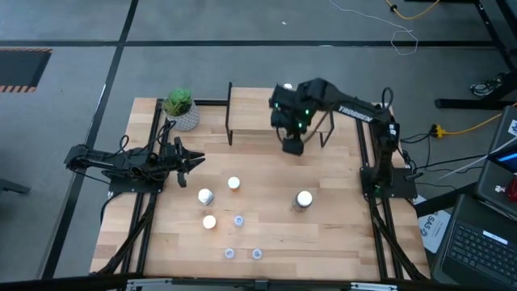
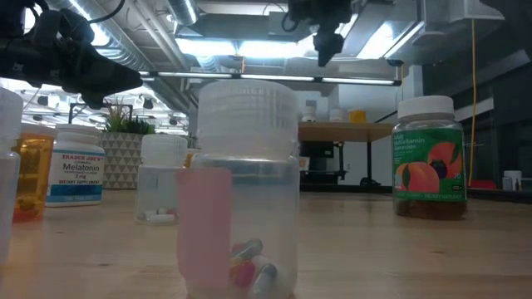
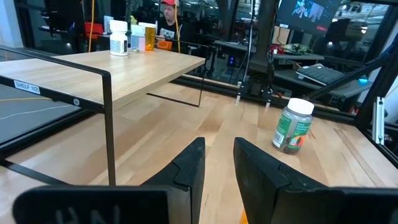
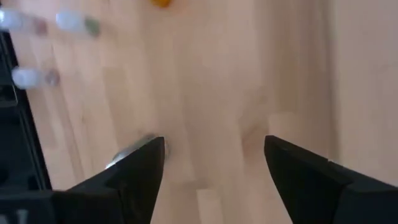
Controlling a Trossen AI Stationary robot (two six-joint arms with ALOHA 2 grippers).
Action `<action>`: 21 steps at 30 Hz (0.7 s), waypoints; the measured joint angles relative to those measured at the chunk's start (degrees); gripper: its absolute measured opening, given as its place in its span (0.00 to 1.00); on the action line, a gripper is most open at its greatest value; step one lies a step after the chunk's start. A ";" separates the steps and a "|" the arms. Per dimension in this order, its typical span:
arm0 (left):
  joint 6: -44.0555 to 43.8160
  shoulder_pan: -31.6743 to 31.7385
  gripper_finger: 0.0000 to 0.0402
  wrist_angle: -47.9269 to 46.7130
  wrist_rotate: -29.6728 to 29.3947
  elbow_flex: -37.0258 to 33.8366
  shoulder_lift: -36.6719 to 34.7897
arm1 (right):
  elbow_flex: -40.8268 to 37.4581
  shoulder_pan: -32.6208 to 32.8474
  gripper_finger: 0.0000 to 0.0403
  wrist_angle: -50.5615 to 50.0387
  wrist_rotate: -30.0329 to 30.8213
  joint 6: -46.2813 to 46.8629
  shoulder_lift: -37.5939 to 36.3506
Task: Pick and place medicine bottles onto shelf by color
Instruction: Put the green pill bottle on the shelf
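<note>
The shelf [image 1: 250,113] stands at the table's far middle on thin black legs. A few bottles stand on its top, seen in the left wrist view [image 3: 118,37]. My right gripper [image 1: 292,148] hangs open and empty over the shelf's near edge; its fingers stand apart over bare wood [image 4: 214,146]. My left gripper [image 1: 198,159] is open and empty at the table's left, pointing toward the shelf [image 3: 219,146]. On the table stand a larger greenish bottle [image 1: 304,199], a white Melatonin bottle [image 2: 76,166], orange bottles [image 1: 233,183] and tiny clear ones [image 1: 239,220].
A green plant in a white pot [image 1: 181,109] stands at the far left next to the shelf. The loose bottles cluster in the table's near middle. A clear bottle with pills [image 2: 245,191] stands close to the low camera. Bare wood lies between the shelf and the bottles.
</note>
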 joint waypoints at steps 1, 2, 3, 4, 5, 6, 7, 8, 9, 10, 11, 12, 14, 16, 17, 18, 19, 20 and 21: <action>0.00 -0.01 0.20 -0.04 -0.02 0.00 0.00 | -1.78 1.11 0.68 0.15 0.19 0.31 -0.76; -0.01 -0.01 0.20 -0.06 0.00 0.00 0.00 | -3.44 2.35 0.68 -0.04 0.19 0.90 -1.47; -0.02 0.00 0.20 -0.10 0.00 0.00 0.00 | -5.26 3.56 0.68 -0.05 0.21 1.73 -2.57; -0.06 -0.01 0.20 -0.11 0.00 0.00 0.00 | -6.99 4.63 0.68 -0.03 0.16 2.57 -3.63; -0.21 -0.01 0.20 -0.13 0.00 0.00 0.00 | -8.85 5.78 0.68 -0.02 0.12 3.52 -4.78; -0.38 0.01 0.20 -0.16 0.01 0.00 0.00 | -10.78 6.89 0.68 -0.11 0.05 4.84 -5.79; -0.46 0.00 0.20 -0.17 0.04 0.00 0.00 | -12.50 7.96 0.68 -0.29 0.10 6.17 -6.44; -0.50 0.01 0.20 -0.18 0.04 0.00 0.00 | -14.34 8.92 0.68 -0.11 0.14 7.25 -7.24; -0.50 -0.01 0.20 -0.22 0.04 0.00 0.00 | -16.05 9.91 0.68 0.01 0.18 8.28 -7.85; -0.52 -0.01 0.20 -0.22 0.04 0.00 0.00 | -17.63 10.91 0.68 0.26 0.20 9.64 -8.60; -0.54 0.00 0.20 -0.24 0.04 0.00 0.00 | -19.15 11.88 0.68 0.49 0.24 11.02 -9.40; -0.55 -0.01 0.20 -0.26 0.05 0.00 0.00 | -20.58 12.77 0.68 0.56 0.22 12.27 -9.92; -0.52 0.01 0.20 -0.28 0.07 0.00 0.00 | -23.28 14.49 0.68 0.86 0.22 14.48 -10.46; -0.50 0.01 0.20 -0.30 0.06 0.00 0.00 | -25.58 16.06 0.68 1.22 0.17 17.48 -10.41; -0.50 0.01 0.20 -0.28 0.04 0.00 0.00 | -26.55 16.78 0.68 1.32 0.17 19.12 -10.41; -0.50 -0.01 0.20 -0.28 0.04 0.00 0.00 | -27.47 17.47 0.68 1.53 0.20 20.65 -10.41; -0.50 0.00 0.20 -0.31 0.05 0.00 0.00 | -28.41 18.11 0.68 2.28 0.21 22.23 -10.41; -0.46 -0.01 0.20 -0.31 0.05 0.00 0.00 | -29.28 18.75 0.68 3.53 0.24 23.88 -10.41; -0.21 0.02 0.20 -0.31 0.04 0.00 0.00 | -30.06 19.34 0.68 4.84 0.35 25.42 -10.41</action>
